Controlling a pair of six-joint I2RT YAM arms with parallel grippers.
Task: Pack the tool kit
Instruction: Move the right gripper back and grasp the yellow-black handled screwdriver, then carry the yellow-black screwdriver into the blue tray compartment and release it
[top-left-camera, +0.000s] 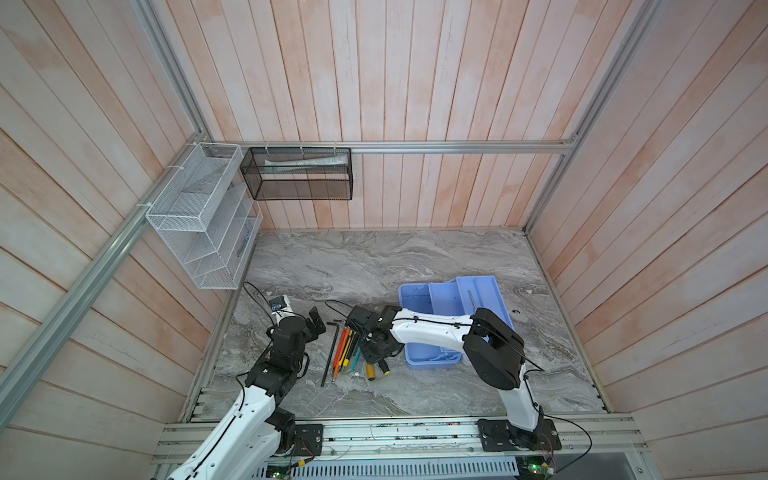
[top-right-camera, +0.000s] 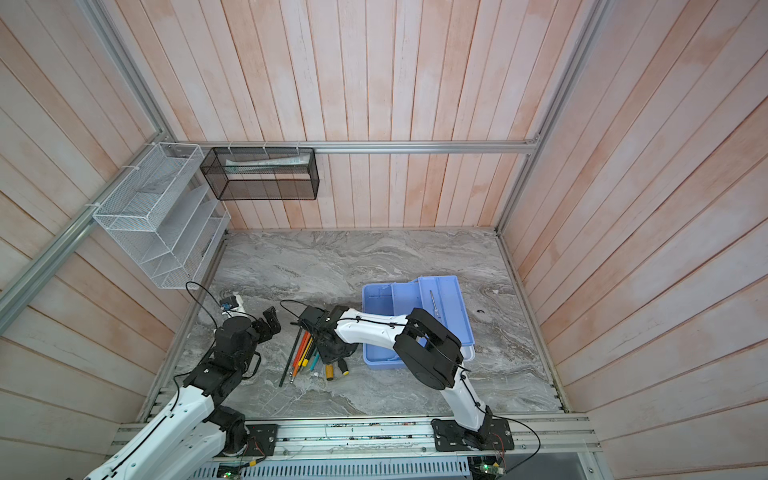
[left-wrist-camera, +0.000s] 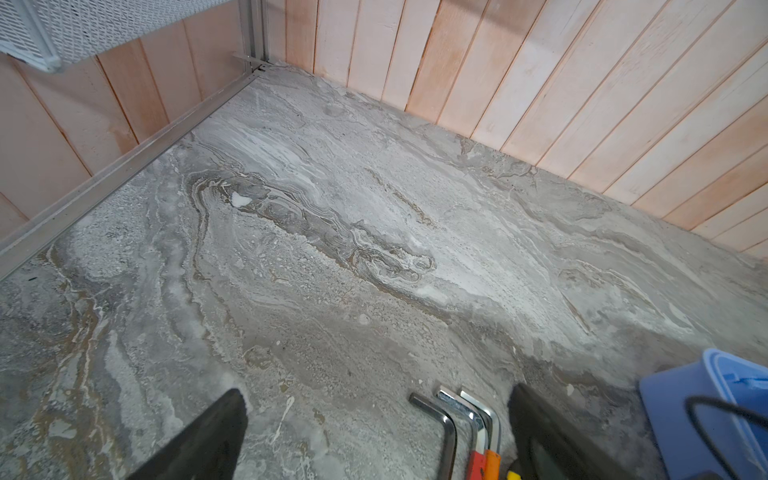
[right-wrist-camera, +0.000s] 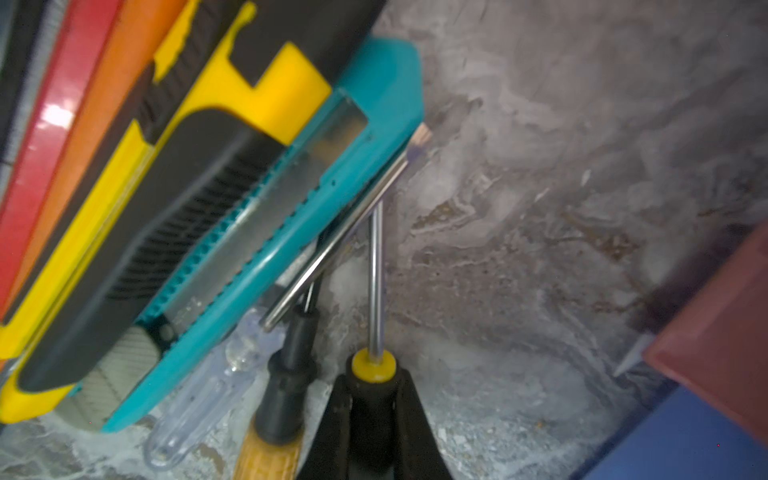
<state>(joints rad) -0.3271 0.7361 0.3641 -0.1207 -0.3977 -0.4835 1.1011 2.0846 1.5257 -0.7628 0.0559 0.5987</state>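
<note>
Right wrist view: my right gripper has its fingers pinched on the black handle of the black-and-yellow screwdriver — the shaft points away from the camera and ends at the edge of the teal utility knife.
Pile next to it: a yellow utility knife, a clear-handled screwdriver and a wooden-handled screwdriver, all lying on the marble tabletop.
Left gripper: fingers spread wide with nothing between them, held just beside the hex keys.
Tool kit: the light blue base sits open on the right half of the table in both top views, trays folded out, close to the tool pile — my right arm reaches across it.
Far tray: one thin metal tool lies in it, can't tell what kind.
</note>
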